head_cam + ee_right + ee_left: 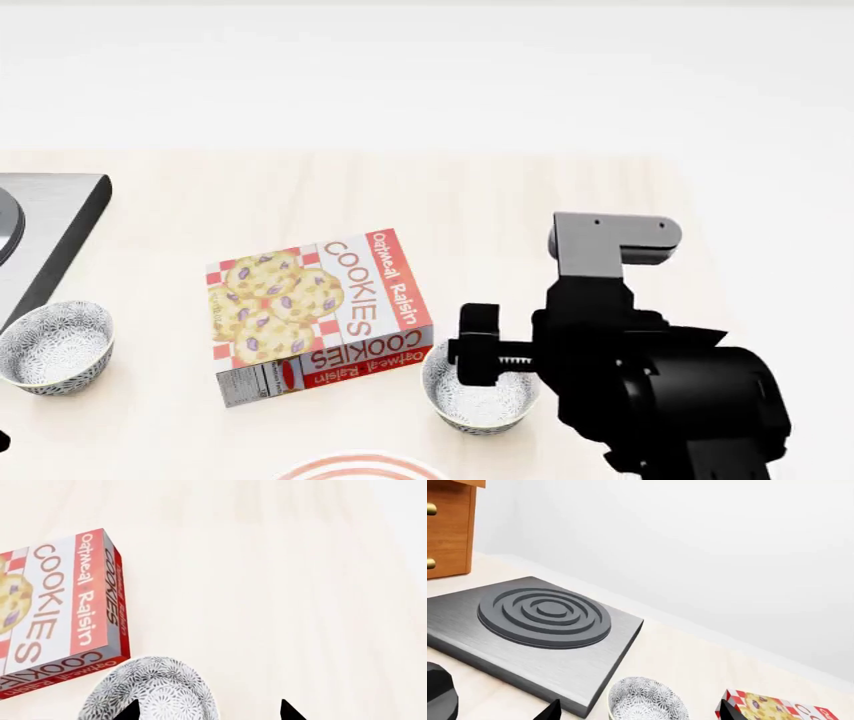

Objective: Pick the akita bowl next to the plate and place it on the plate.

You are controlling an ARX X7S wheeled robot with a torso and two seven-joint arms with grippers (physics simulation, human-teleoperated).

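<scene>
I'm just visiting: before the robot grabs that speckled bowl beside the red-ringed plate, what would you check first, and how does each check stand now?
1. Right bowl chosen: the akita bowl sits nearest the plate; ok.
2. Not the other bowl by the stove; ok.
3. Right pincer open over the bowl, its tips apart; ok.
4. Cookie box close beside the bowl; touching or not, cannot tell.
5. Plate free for the bowl: only its rim shows; cannot tell.
6. Left pincer open near the other bowl, away from the task; ok.
</scene>
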